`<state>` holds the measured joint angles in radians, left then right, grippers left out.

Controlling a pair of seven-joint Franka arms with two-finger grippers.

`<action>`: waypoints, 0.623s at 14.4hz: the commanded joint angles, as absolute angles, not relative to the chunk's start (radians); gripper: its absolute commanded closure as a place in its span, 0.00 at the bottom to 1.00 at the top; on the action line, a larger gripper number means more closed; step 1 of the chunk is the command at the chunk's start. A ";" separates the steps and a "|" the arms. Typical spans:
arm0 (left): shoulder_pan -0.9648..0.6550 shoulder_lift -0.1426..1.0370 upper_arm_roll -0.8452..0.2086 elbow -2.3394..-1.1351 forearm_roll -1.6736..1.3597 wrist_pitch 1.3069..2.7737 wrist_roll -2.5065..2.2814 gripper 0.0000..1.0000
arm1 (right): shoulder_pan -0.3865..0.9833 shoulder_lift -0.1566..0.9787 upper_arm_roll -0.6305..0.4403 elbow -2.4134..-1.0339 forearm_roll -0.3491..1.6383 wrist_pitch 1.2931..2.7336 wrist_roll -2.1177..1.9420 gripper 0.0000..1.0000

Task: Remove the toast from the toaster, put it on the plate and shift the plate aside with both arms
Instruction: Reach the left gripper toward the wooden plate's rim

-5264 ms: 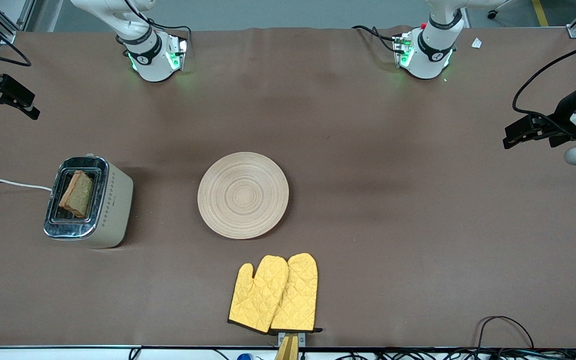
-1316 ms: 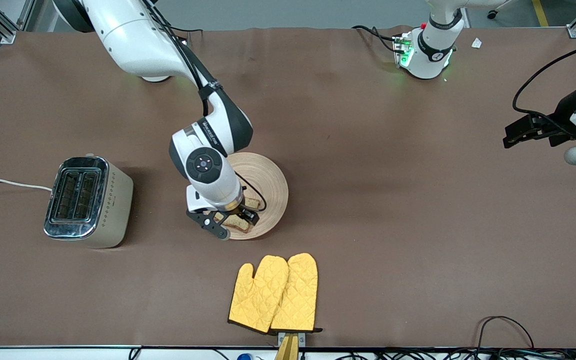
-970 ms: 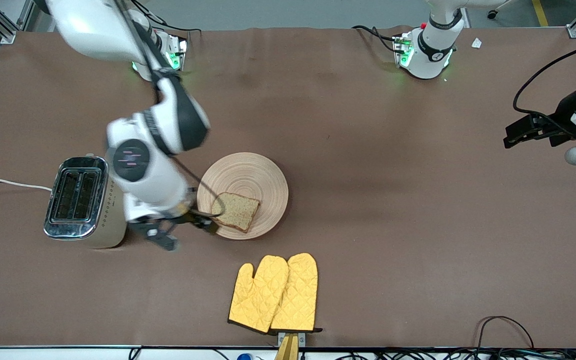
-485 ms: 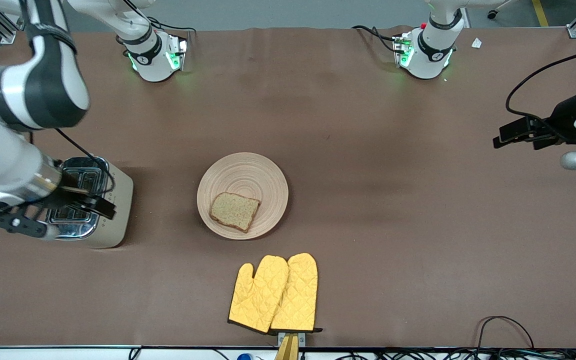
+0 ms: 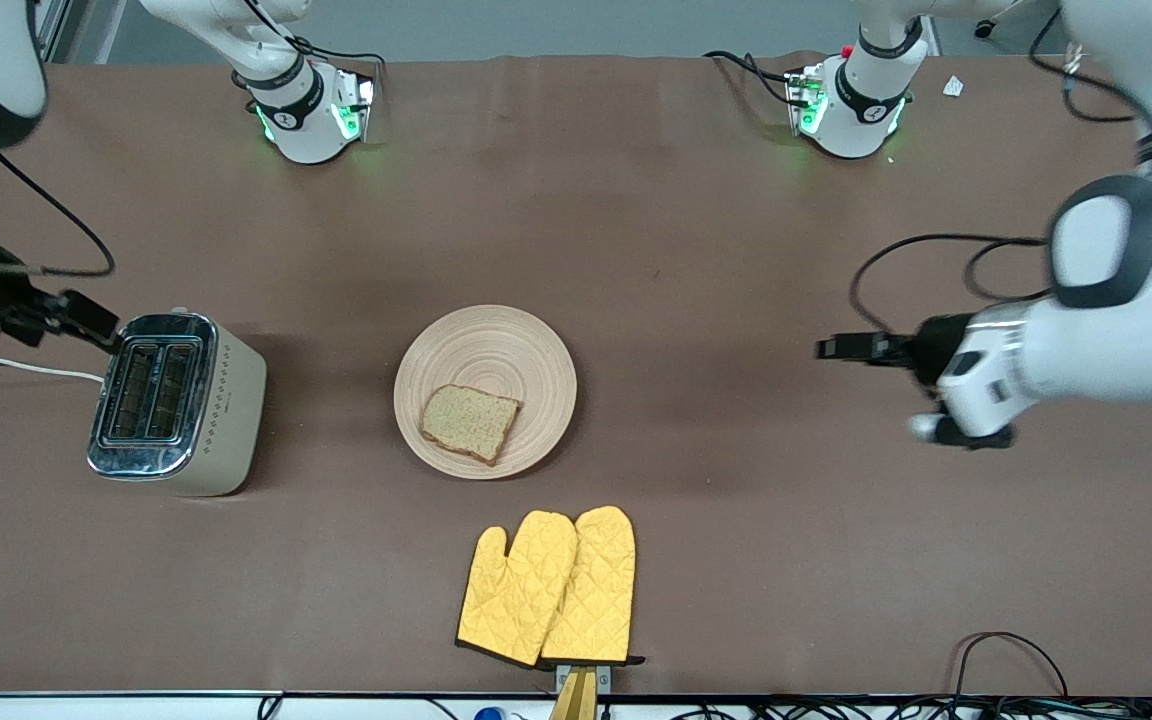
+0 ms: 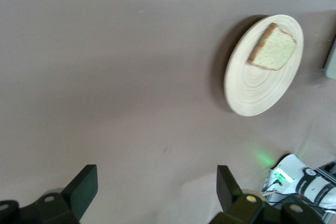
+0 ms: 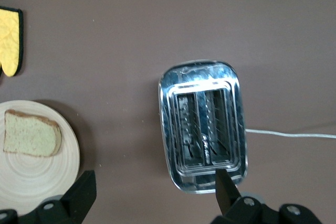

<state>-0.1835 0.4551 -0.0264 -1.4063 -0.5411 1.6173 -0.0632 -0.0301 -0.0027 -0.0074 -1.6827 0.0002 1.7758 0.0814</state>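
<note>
The toast lies flat on the round light-wood plate at mid-table, near the plate's rim nearest the front camera. My right gripper is open and empty, over the table beside the toaster, toward the right arm's end. Its wrist view shows its gripper open over the toaster, with the toast and plate off to one side. My left gripper hangs over bare table toward the left arm's end. It is open and empty, well apart from the plate and toast.
The toaster's two slots are empty; its white cord runs off the right arm's end. A pair of yellow oven mitts lies nearer the front camera than the plate. Cables lie along the table's near edge.
My right gripper set the toast from the toaster onto the plate, let go and drew back past the toaster. My left arm has swung in from the table's end toward the plate.
</note>
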 commanded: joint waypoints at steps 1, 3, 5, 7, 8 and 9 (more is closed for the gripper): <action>-0.270 0.526 -0.020 -1.394 -0.664 1.698 -0.075 0.00 | -0.052 -0.113 0.005 -1.727 0.003 1.734 0.061 0.00; -0.327 0.595 -0.020 -1.391 -0.689 1.785 -0.074 0.00 | -0.054 -0.117 0.003 -1.663 0.003 1.680 0.063 0.00; -0.376 0.665 -0.021 -1.391 -0.733 1.856 -0.071 0.00 | -0.055 -0.104 0.003 -1.619 0.006 1.677 0.067 0.00; -0.419 0.707 -0.021 -1.393 -0.791 1.913 -0.071 0.00 | -0.058 -0.100 0.002 -1.612 0.006 1.674 0.064 0.00; -0.428 0.725 -0.021 -1.391 -0.817 1.937 -0.071 0.00 | -0.057 -0.100 0.003 -1.609 0.005 1.677 0.067 0.00; -0.446 0.741 -0.021 -1.393 -0.851 1.962 -0.069 0.00 | -0.057 -0.097 0.003 -1.602 0.005 1.674 0.071 0.00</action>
